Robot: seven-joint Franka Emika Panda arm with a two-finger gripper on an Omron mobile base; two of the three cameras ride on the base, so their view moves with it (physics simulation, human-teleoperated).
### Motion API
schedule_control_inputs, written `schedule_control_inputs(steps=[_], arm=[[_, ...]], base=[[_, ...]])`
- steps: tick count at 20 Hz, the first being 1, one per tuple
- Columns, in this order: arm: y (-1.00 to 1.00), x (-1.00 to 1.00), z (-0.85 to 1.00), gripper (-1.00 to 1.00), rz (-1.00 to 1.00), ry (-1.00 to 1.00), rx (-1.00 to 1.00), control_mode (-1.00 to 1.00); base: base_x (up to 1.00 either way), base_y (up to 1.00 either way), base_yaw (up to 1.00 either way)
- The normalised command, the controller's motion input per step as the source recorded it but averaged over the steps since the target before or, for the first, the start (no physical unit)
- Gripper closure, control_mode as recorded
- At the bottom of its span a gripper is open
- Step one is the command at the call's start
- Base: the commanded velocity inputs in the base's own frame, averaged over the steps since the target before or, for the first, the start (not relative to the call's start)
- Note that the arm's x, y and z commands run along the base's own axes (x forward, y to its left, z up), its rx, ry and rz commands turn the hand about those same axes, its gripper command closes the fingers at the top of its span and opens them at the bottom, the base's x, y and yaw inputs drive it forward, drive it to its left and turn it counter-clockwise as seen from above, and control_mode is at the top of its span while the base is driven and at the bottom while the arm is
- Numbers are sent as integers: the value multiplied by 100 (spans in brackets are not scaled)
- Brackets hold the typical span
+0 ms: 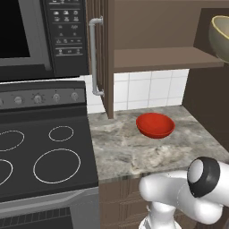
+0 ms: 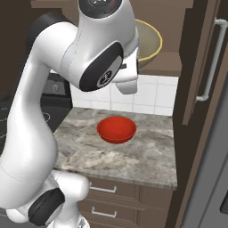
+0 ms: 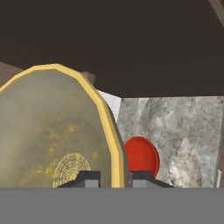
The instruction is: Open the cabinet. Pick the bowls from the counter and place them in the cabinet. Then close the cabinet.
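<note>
Stovetop (image 1: 40, 152) flanks counter (image 1: 120, 152); red bowl (image 1: 155, 125) sits below open cabinet (image 1: 152, 58).

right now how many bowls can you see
2. The red bowl sits on the counter. The beige-tan bowl is up at the cabinet shelf, its rim gripped between the fingers.

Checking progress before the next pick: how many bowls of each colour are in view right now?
Glossy red round bowl, on the speckled stone counter: 1
Beige-tan round bowl with yellowish rim, gripped at its rim by the gripper: 1
Total: 2
</note>
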Motion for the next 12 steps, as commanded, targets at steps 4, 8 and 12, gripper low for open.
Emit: schedule_control_inputs(steps=[4,8,12], arm=[[-13,35,-3,100,0,0,0,-100],[-14,27,-12,100,0,0,0,-100],[-9,28,-10,100,0,0,0,-100]], base=[[0,0,0],[0,0,0],[0,0,0]])
